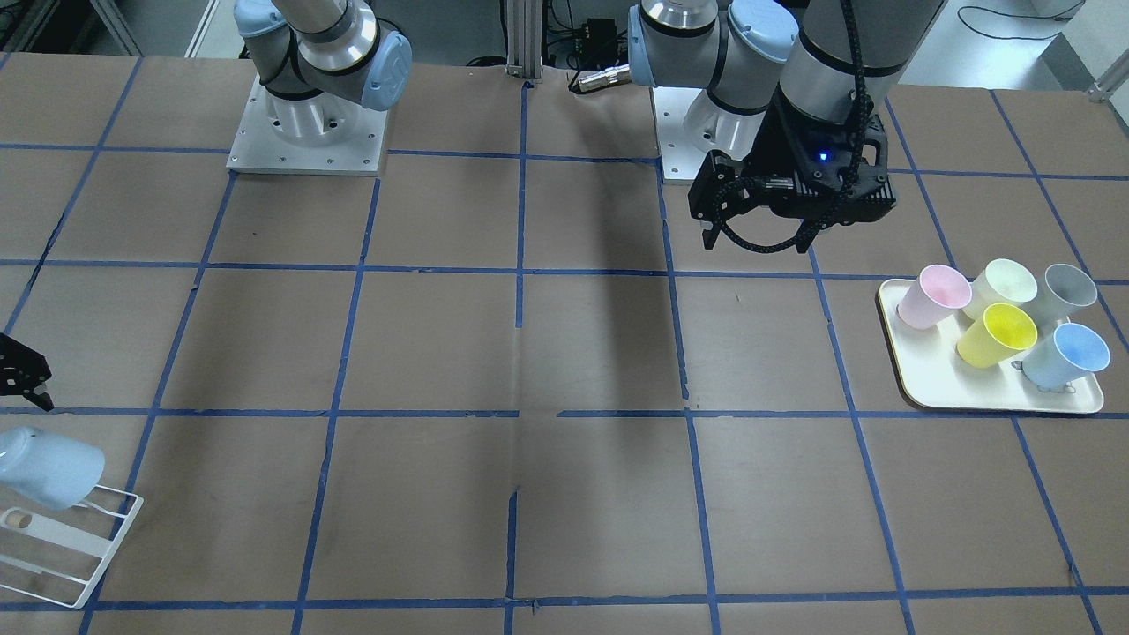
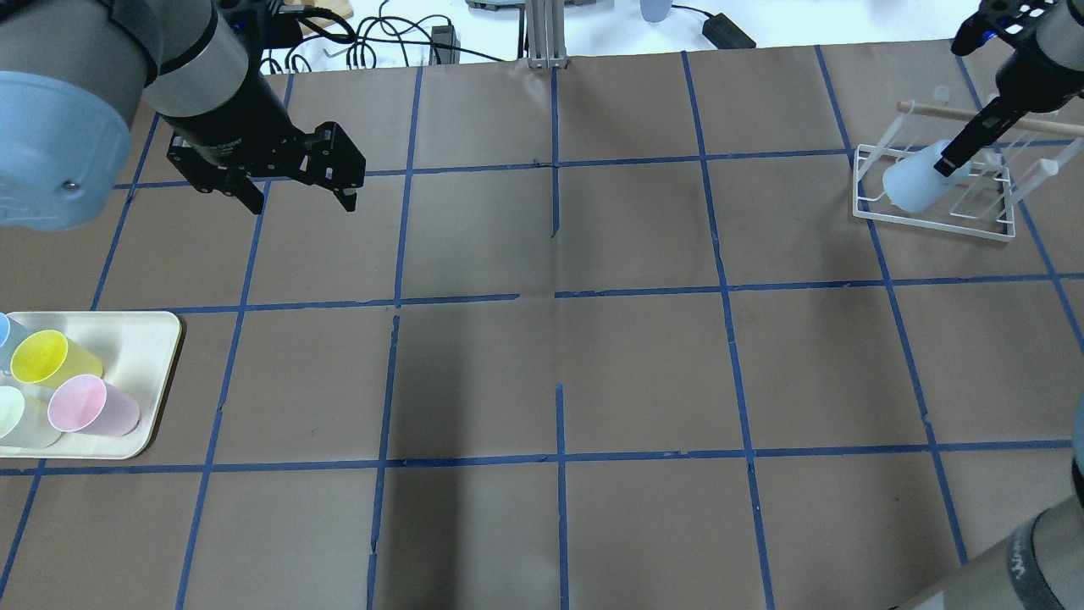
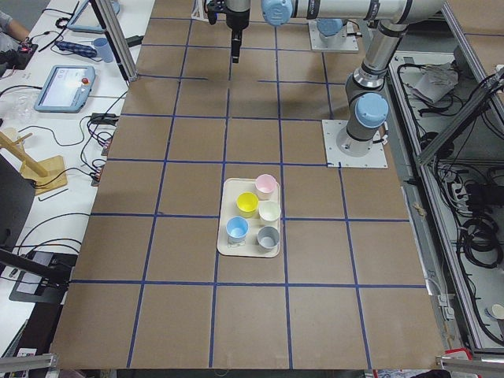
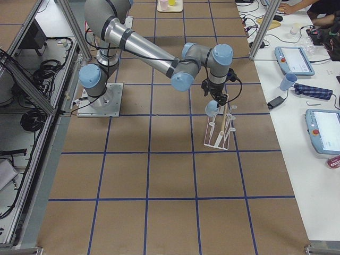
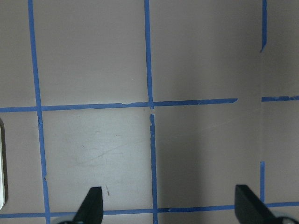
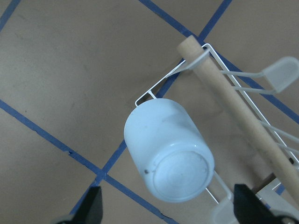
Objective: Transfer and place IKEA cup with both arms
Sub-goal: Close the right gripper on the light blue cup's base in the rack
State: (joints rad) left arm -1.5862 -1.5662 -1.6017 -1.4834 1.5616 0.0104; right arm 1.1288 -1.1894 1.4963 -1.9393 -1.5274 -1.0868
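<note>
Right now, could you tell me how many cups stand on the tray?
5: pink cup, pale green cup and grey cup nearer the robot; yellow cup and blue cup farther out. None seems hidden.

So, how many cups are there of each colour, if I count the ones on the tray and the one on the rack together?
Pink cup: 1
Yellow cup: 1
Pale green cup: 1
Grey cup: 1
Blue cups: 2, the sky-blue cup on the rack and the blue-inside cup on the tray
Total: 6 cups
</note>
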